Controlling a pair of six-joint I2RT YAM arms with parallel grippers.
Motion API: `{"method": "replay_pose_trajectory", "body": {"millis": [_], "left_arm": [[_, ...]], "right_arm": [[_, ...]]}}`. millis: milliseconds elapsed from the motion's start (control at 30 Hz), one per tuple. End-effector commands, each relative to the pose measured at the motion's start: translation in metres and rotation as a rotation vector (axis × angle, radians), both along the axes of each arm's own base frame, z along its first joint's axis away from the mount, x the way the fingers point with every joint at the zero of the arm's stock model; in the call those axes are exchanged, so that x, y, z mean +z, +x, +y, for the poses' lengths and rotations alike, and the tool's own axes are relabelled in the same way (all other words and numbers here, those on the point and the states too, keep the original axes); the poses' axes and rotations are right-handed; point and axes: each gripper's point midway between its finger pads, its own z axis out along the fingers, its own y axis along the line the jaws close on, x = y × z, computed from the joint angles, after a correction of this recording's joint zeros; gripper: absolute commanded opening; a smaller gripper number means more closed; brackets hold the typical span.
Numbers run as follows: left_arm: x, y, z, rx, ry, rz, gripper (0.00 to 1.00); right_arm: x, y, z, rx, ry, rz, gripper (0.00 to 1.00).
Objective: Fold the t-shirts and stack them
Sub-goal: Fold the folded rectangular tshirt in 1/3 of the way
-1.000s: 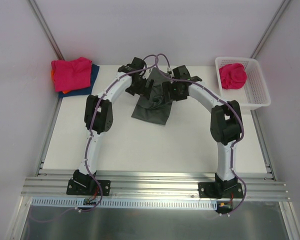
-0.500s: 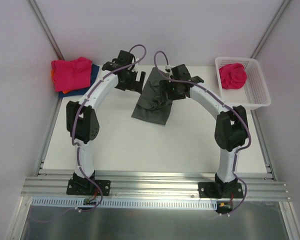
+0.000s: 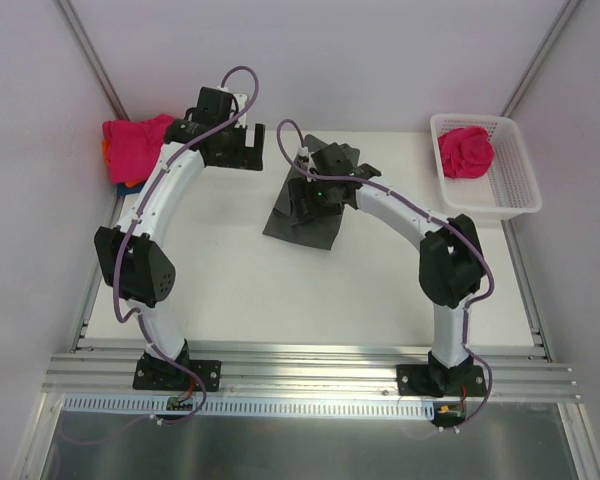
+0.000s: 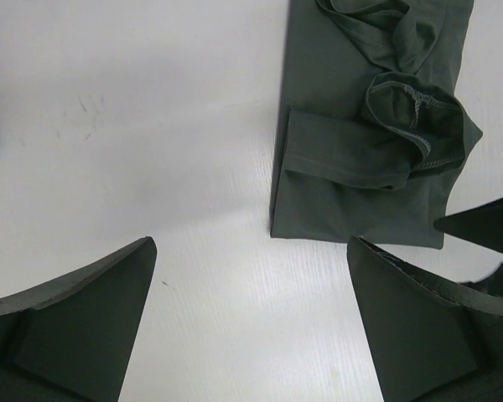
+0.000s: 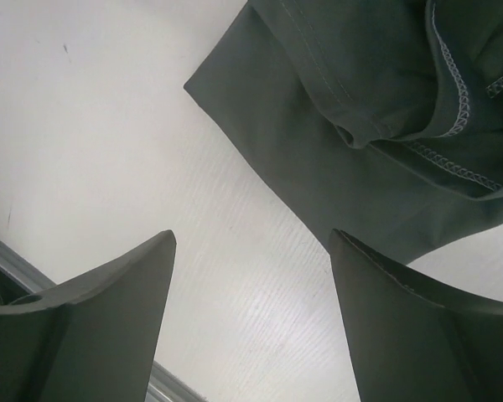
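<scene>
Hanging wide open and empty, the left end effector [image 4: 251, 247] looks down on bare worktop [image 4: 151, 126], with the dark grey t-shirt [image 4: 360, 193] lying just beside it and untouched. The right end effector [image 5: 253, 239] is spread a little less wide with nothing in it, poised above one corner of the same shirt.

The shirt lies partly folded towards the back middle of the worktop, with a sleeve and the neck bunched loosely on top. It looks light, limp and thin, so it will likely sag and drape wherever it is unsupported. The layers could also slide apart. A pinch through all the layers at two corners of a folded edge seems the safest hold, rather than the loose bunch.

A folded pink t-shirt [image 3: 135, 145] sits in the far left corner, and a crumpled pink one [image 3: 465, 150] lies in the white basket [image 3: 520, 190] at far right.

No brand, label or writing can be read, only pale stitching along the hems.
</scene>
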Motion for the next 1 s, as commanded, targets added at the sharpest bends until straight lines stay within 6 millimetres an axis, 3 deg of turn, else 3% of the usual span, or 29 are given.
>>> {"method": "replay_pose_trajectory", "body": {"millis": [0, 267, 400, 600, 800, 967], "left_arm": [[0.016, -0.011, 0.011, 0.029, -0.016, -0.019, 0.99], [0.026, -0.015, 0.022, 0.057, -0.035, -0.032, 0.99], [0.024, -0.018, 0.027, 0.067, -0.035, -0.025, 0.99], [0.015, -0.022, 0.030, 0.071, -0.041, 0.004, 0.99], [0.009, -0.025, 0.030, 0.074, -0.035, 0.016, 0.99], [0.010, -0.030, 0.034, 0.073, -0.021, 0.013, 0.99]], "right_arm": [[-0.003, 0.006, 0.008, -0.006, 0.011, 0.013, 0.78], [-0.043, 0.014, 0.010, -0.009, -0.053, 0.062, 0.78], [-0.052, 0.033, 0.011, -0.014, -0.096, 0.020, 0.78], [-0.044, 0.076, 0.001, -0.064, -0.118, -0.064, 0.79], [-0.037, 0.111, -0.031, -0.140, -0.148, -0.127, 0.79], [-0.017, 0.151, -0.065, -0.214, -0.158, -0.205, 0.80]]}}
